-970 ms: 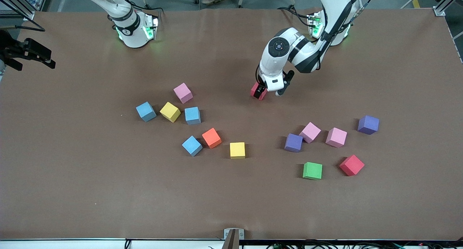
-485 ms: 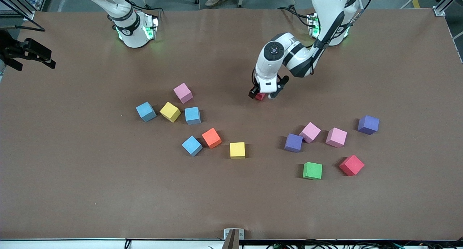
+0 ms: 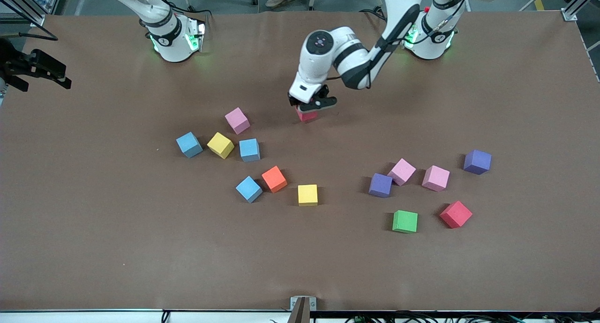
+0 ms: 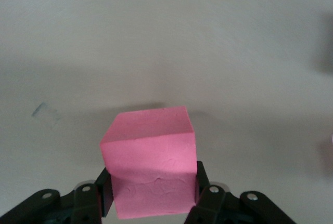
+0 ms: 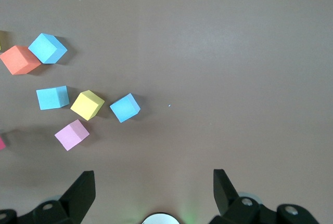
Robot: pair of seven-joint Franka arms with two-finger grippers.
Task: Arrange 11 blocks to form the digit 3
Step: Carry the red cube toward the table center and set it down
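My left gripper [image 3: 308, 109] is shut on a red block [image 3: 307, 115], which it holds low over the table toward the robots' bases. In the left wrist view that block [image 4: 151, 156] sits squeezed between the two black fingers [image 4: 102, 195]. Loose blocks lie in two groups. One has pink [image 3: 237, 120], blue [image 3: 189, 144], yellow [image 3: 220, 145], blue [image 3: 249, 149], blue [image 3: 248, 188], orange [image 3: 274, 178] and yellow [image 3: 307, 194]. The other has purple [image 3: 380, 185], pink [image 3: 401, 171], pink [image 3: 435, 178], purple [image 3: 477, 161], green [image 3: 405, 221] and red [image 3: 455, 214]. No digit 3 is in view. My right gripper [image 5: 153, 182] is open, high over the table.
My right gripper [image 3: 35, 70] juts in at the right arm's end of the table. The brown table cover [image 3: 140, 248] is bare nearer the front camera than the blocks. A small bracket [image 3: 302, 306] sits at the front edge.
My left gripper closed on the red block and carried it toward the right arm's end of the table, a little closer to the bases. The other blocks and the right arm stayed put.
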